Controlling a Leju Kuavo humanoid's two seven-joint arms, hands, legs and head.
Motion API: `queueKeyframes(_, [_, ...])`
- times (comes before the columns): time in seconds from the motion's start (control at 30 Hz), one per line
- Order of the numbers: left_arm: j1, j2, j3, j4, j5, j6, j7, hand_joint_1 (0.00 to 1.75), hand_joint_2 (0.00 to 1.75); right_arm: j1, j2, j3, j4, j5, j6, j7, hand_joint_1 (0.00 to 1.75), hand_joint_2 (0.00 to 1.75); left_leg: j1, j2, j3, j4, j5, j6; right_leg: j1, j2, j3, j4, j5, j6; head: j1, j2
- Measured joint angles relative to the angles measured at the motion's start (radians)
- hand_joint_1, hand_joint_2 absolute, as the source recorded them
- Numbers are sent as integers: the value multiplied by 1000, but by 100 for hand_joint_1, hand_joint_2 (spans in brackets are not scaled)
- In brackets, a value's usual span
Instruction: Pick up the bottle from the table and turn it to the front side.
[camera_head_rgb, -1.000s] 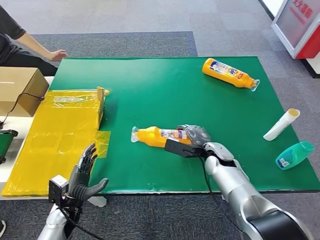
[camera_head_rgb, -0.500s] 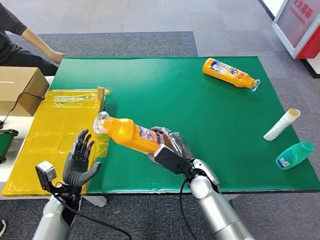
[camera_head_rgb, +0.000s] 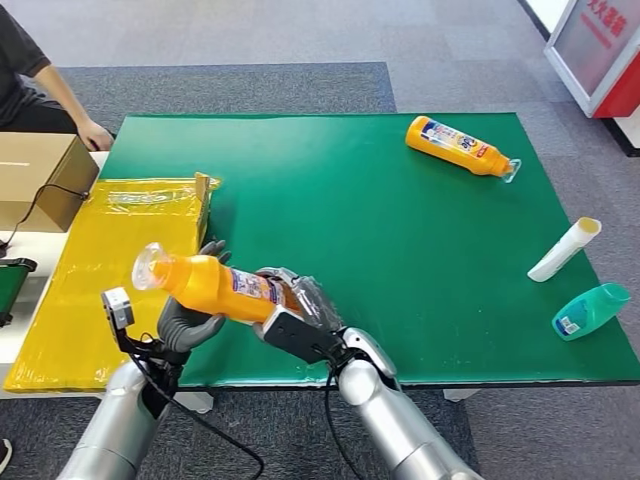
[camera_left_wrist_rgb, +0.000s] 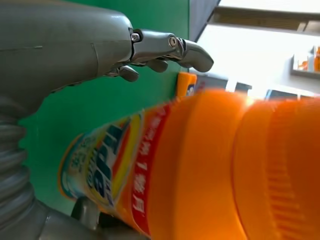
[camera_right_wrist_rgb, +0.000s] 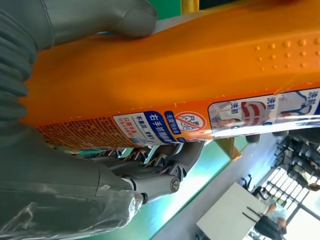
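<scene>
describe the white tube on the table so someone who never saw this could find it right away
Start at the green table and go to its right edge, past the orange bottle lying near the far corner. The white tube stands upright at that edge, just beyond an upright teal bottle. It is the only white item there, slim and plain, with a yellowish end pointing up.

Grey floor all around, with a darker grey carpet strip at the far side. Red-and-white stand sits far right.
</scene>
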Motion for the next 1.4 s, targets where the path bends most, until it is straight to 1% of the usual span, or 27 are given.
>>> queueKeyframes(0.13, [-15,24,-69,39,-2,-40,-56,0,175,-25,15,31,60,8,-20,-5,175,175,0,0,0,0,0,0,0,0,0,0,0,0,0,0])
queueKeyframes(0.17, [-19,32,-87,48,-2,-43,-70,40,175,-31,19,38,76,9,-28,-6,175,175,0,0,0,0,0,0,0,0,0,0,0,0,0,0])
queueKeyframes(0.23, [-25,46,-114,63,-1,-42,-91,127,175,-39,25,49,106,11,-40,-10,166,175,0,0,0,0,0,0,0,0,0,0,0,0,0,0])
queueKeyframes(0.27, [-27,52,-125,68,-2,-31,-97,171,175,-41,27,54,119,12,-47,-11,127,175,0,0,0,0,0,0,0,0,0,0,0,0,0,0])
queueKeyframes(0.3, [-28,56,-132,71,-3,-13,-100,175,175,-42,30,58,130,13,-55,-12,83,175,0,0,0,0,0,0,0,0,0,0,0,0,0,0])
queueKeyframes(0.37, [-27,60,-143,73,-20,53,-101,175,175,-42,33,64,149,14,-74,-9,4,175,0,0,0,0,0,0,0,0,0,0,0,0,0,0])
queueKeyframes(0.4, [-26,60,-146,68,-42,101,-100,175,175,-42,34,65,156,16,-81,-4,0,175,0,0,0,0,0,0,0,0,0,0,0,0,0,0])
queueKeyframes(0.5, [-12,46,-152,19,-159,273,-77,175,175,-35,34,63,167,21,-93,15,0,175,0,0,-1,0,0,0,0,0,0,0,0,0,0,0])
queueKeyframes(0.57, [2,31,-152,-42,-282,393,-45,175,175,-28,33,59,167,28,-93,28,0,175,0,0,-1,0,0,0,0,0,0,0,0,0,0,0])
queueKeyframes(0.7, [35,6,-152,-193,-658,676,34,175,175,-7,25,38,142,47,-93,51,0,175,0,0,-1,0,0,0,0,0,-1,0,0,0,0,0])
queueKeyframes(0.73, [41,3,-151,-230,-732,724,54,175,175,1,22,32,131,51,-91,54,0,175,0,0,-1,0,0,0,0,0,-1,0,0,0,0,0])
queueKeyframes(0.83, [52,0,-150,-320,-917,831,111,175,175,22,13,16,96,58,-83,61,0,175,0,0,-1,0,0,0,0,0,-1,0,0,0,0,0])
queueKeyframes(0.9, [60,1,-151,-378,-1107,914,178,175,175,41,7,3,62,59,-78,68,0,175,0,0,-1,0,0,0,0,0,-1,0,0,0,0,0])
queueKeyframes(0.97, [65,17,-152,-440,-1304,948,268,175,175,69,-4,-15,11,57,-72,74,0,175,0,0,-1,0,0,0,0,0,-1,0,0,0,0,0])
queueKeyframes(1.0, [64,33,-153,-464,-1386,942,311,175,175,86,-10,-26,-19,54,-68,76,0,175,0,0,-1,0,0,0,0,0,-1,0,0,0,0,0])
queueKeyframes(1.07, [60,77,-157,-485,-1489,919,370,175,175,120,-23,-50,-79,46,-60,75,0,175,0,0,-1,0,0,0,0,1,-1,0,0,0,0,0])
queueKeyframes(1.13, [53,127,-159,-472,-1533,902,393,175,175,153,-35,-75,-134,39,-48,69,0,175,0,1,-1,0,0,0,0,1,-2,0,0,0,0,0])
queueKeyframes(1.2, [45,174,-160,-432,-1567,890,408,175,175,182,-43,-97,-179,36,-36,64,0,175,0,1,-1,0,0,-1,0,1,-2,0,0,0,0,0])
queueKeyframes(1.3, [32,235,-163,-328,-1600,895,430,175,175,218,-50,-122,-223,26,-19,56,0,175,0,1,-1,0,0,-1,0,2,-2,0,0,-1,0,0])
queueKeyframes(1.4, [26,282,-164,-212,-1606,913,438,175,175,249,-53,-140,-237,-1,2,45,0,175,0,1,-1,0,0,-1,0,2,-2,0,0,-1,0,0])
